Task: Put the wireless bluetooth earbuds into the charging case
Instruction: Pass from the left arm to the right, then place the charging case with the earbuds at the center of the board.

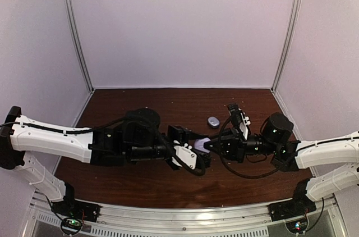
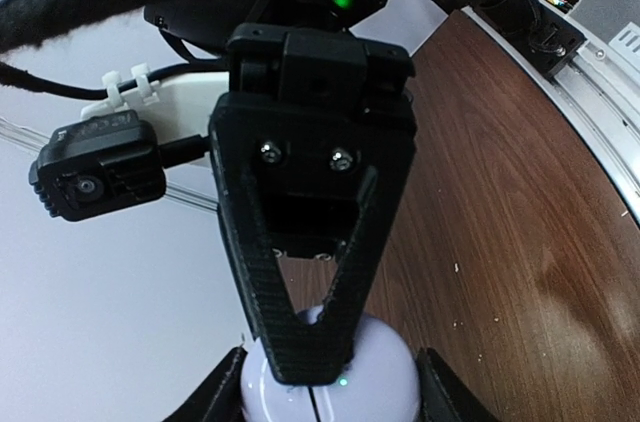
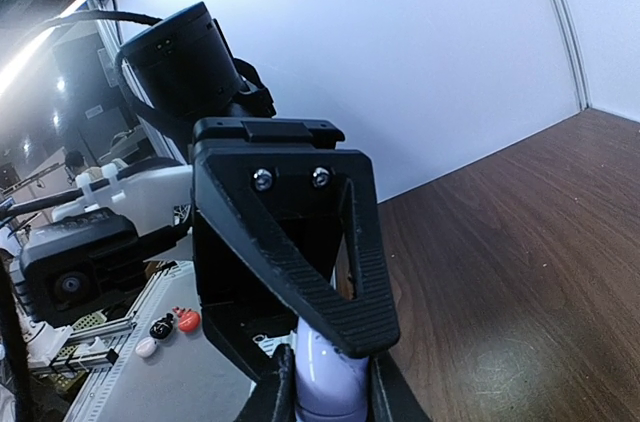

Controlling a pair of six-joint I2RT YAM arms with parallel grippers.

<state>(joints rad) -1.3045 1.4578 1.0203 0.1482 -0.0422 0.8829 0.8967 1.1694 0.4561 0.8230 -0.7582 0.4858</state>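
A round lavender-white charging case (image 1: 200, 146) is held above the table's middle, between both arms. My left gripper (image 1: 195, 151) is shut on it; in the left wrist view the case (image 2: 372, 382) sits between my two fingers, with a seam and a small green light showing. My right gripper (image 1: 207, 146) is shut on the same case (image 3: 325, 382) from the other side, and one of its fingers (image 2: 300, 332) lies across the case's top. No earbud shows clearly in any view.
A small grey rounded object (image 1: 213, 121) lies on the brown table (image 1: 140, 175) just behind the grippers; it is too small to tell what it is. White walls close the back and sides. A rail (image 1: 185, 214) runs along the near edge.
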